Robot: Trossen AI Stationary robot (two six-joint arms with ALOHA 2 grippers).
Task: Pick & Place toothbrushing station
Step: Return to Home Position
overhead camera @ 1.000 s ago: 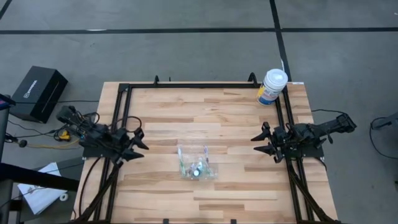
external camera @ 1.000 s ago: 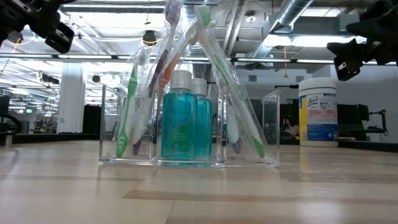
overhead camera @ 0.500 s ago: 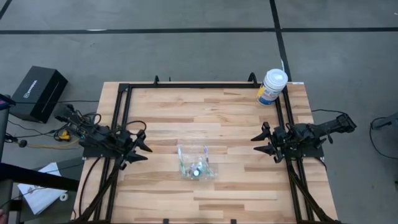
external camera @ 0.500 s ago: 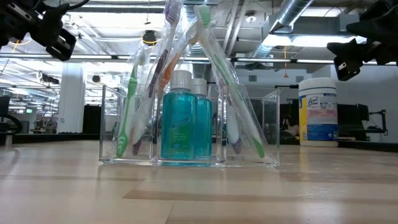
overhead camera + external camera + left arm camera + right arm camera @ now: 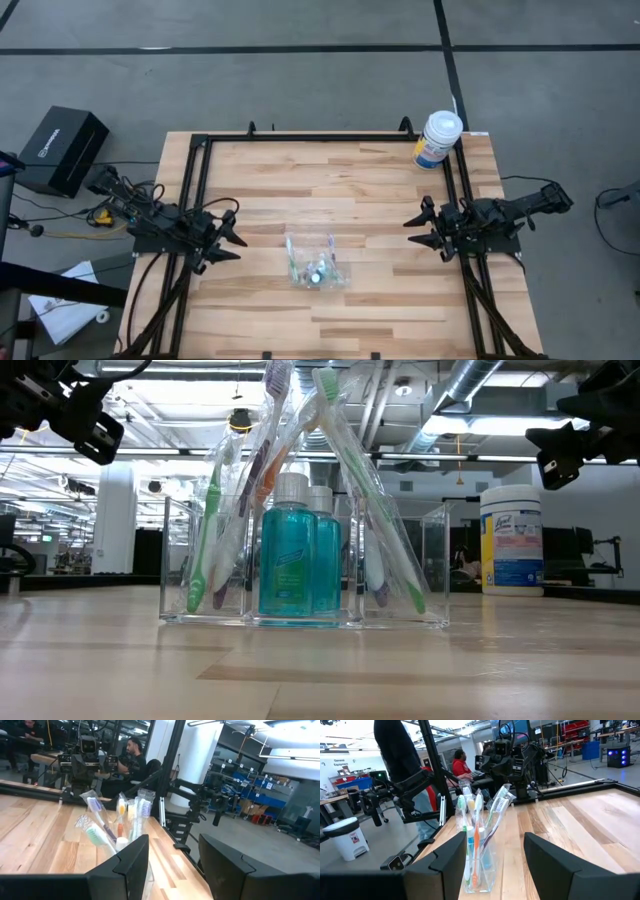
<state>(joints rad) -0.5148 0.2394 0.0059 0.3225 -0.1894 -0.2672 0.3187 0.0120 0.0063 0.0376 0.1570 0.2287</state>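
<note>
Packing looks done: the clear organizer (image 5: pixel 316 260) stands mid-worktop (image 5: pixel 380 190), with toothbrushes (image 5: pixel 207 530) and teal bottles (image 5: pixel 287 560) inside. The left claw (image 5: pixel 228 240) and right claw (image 5: pixel 418 230) hang released and empty on either side of it. Likely only parking the arms is left.

A: Spotting anything different from a second ago?

B: Only the left gripper (image 5: pixel 232 243). Creeping rightward and a shade lower at the left-middle of the high view, edging toward the frame's centre.

A: And looking across from table height?

B: Showing the same in the upper left corner: sinking a little and sliding right, quickly at first, then barely moving over the last half second.

A: Drawing nearer the clear container (image 5: pixel 317 262)?

B: Slightly, though keeping well apart from it.
</note>
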